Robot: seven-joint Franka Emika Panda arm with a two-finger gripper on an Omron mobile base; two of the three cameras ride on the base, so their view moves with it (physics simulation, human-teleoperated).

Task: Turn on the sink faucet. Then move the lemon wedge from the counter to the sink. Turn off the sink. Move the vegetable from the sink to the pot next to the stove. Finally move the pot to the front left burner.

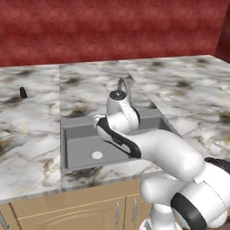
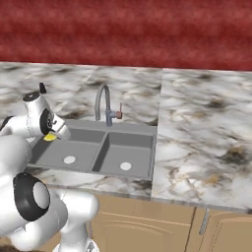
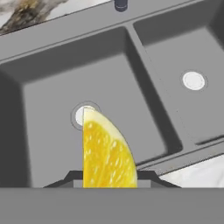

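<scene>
Holding the lemon wedge [image 3: 106, 153] over the sink's [image 2: 129, 140] left basin.
I see my gripper [image 3: 109, 177] clamped on the wedge, which stands upright between the fingers above the white drain [image 3: 80, 115]. From the right base camera, the wedge pokes out yellow under the hand; faucet [image 2: 104, 103] rises behind the 2 basins, set in the counter [image 2: 202, 133].

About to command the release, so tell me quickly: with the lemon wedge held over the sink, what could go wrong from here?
1. The gripper pinches only the base of the lemon wedge, so it could slip out early.
2. In the right base view the wedge hangs near the left rim of the sink; it might land on the counter.
3. The hand is clear of the faucet and might bump it only if it moves that way.
</scene>
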